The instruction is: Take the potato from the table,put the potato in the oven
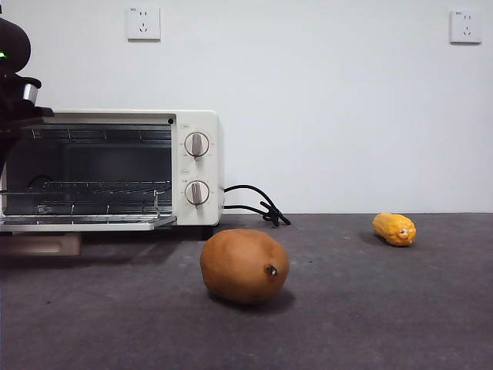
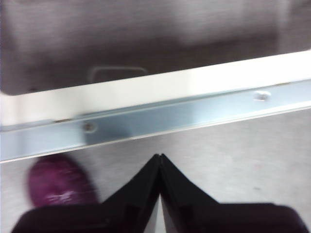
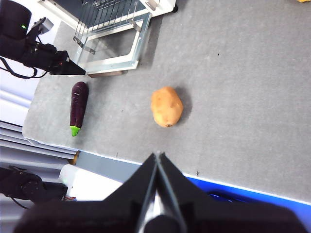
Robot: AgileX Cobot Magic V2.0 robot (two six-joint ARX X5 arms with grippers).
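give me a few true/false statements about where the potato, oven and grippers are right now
1. The potato lies on the table, outside the oven. True.
2. The oven door is closed. False: it is folded down open, with the wire rack showing inside.
3. The right gripper is shut on the potato. False: its jaws are shut and empty, high above the table, apart from the potato.
4. The left gripper has its jaws shut and holds nothing. True.
5. The corn piece sits inside the oven. False: it lies on the table, on the far side of the potato from the oven.
6. An eggplant lies on the table near the open door. True.
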